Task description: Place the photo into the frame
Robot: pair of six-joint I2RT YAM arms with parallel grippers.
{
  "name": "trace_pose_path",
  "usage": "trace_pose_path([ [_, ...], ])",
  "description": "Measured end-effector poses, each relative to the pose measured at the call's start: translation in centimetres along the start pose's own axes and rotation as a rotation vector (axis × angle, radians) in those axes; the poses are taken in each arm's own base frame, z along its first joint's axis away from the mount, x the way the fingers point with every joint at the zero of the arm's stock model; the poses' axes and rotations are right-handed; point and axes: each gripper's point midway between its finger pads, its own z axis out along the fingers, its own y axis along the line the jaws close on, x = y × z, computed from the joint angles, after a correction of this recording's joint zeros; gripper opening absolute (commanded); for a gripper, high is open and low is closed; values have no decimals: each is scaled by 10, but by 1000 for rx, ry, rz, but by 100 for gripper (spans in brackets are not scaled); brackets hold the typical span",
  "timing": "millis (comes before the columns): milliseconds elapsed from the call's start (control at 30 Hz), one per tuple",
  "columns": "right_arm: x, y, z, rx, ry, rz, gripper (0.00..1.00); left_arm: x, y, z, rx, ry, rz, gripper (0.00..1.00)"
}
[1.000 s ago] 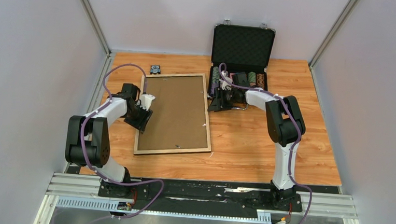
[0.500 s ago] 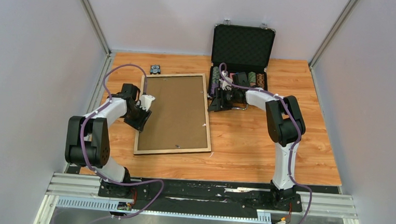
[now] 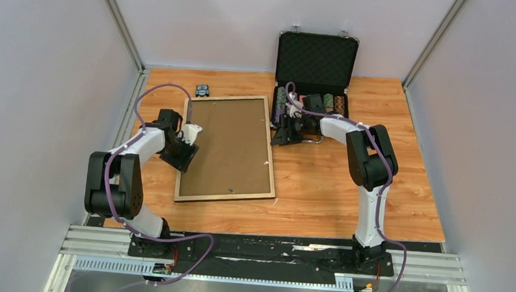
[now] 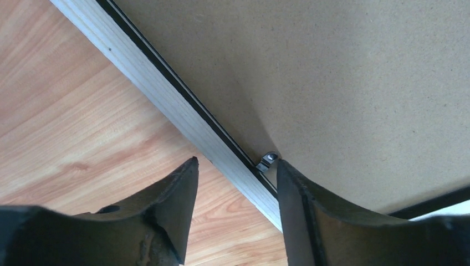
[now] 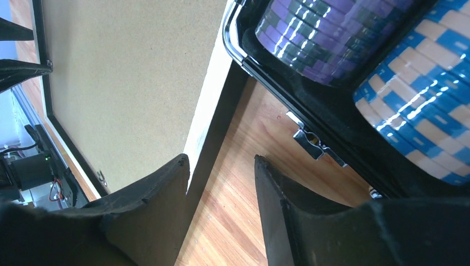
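The frame point(image 3: 224, 197) lies flat on the table with its light wood rails around a brown hardboard backing panel point(image 3: 232, 144). The photo is not in view. My left gripper point(image 3: 184, 156) is open and straddles the frame's left rail point(image 4: 166, 94); in the left wrist view the gripper point(image 4: 235, 162) has one finger over the table and the other over the backing point(image 4: 332, 72), next to a small metal clip point(image 4: 267, 160). My right gripper point(image 3: 279, 135) is open at the upper right rail point(image 5: 210, 100); in the right wrist view the gripper point(image 5: 220, 159) is low over the table beside that rail.
An open black chip case point(image 3: 316, 61) stands at the back right, close to the right gripper; its stacks of purple point(image 5: 321, 33) and blue chips point(image 5: 421, 83) and a latch point(image 5: 310, 143) show. A small dark object point(image 3: 202, 90) lies behind the frame. Grey walls enclose the table.
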Motion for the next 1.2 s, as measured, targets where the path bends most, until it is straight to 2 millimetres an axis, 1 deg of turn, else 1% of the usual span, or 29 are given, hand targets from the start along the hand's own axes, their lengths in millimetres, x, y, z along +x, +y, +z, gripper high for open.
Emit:
trace_pose_path([
  [33,0,0,0,0,0,0,51,1,0,0,1,2,0,70],
  [67,0,0,0,0,0,0,51,1,-1,-1,3,5,0,75],
  [100,0,0,0,-1,0,0,51,2,-2,-1,5,8,0,78],
  [133,0,0,0,-1,0,0,51,4,-2,-2,8,14,1,83],
  [200,0,1,0,-3,0,0,51,6,-3,-4,9,19,1,91],
  [300,0,1,0,-4,0,0,52,4,-2,-13,-10,-1,3,98],
  [467,1,3,1,-6,4,-4,52,-7,4,-36,-75,-79,7,100],
  [600,3,5,4,-3,8,-11,52,-13,8,-50,-110,-122,7,100],
  [700,3,9,7,5,9,-29,51,-16,9,-54,-122,-134,6,100],
  [867,5,18,16,20,13,-72,50,-15,9,-54,-124,-130,5,100],
  [1000,5,22,22,47,11,-106,45,-14,9,-54,-125,-129,2,100],
  [1100,4,21,25,82,8,-124,40,-14,9,-54,-125,-127,1,100],
  [1200,2,18,27,119,0,-142,29,-14,9,-54,-124,-126,1,100],
])
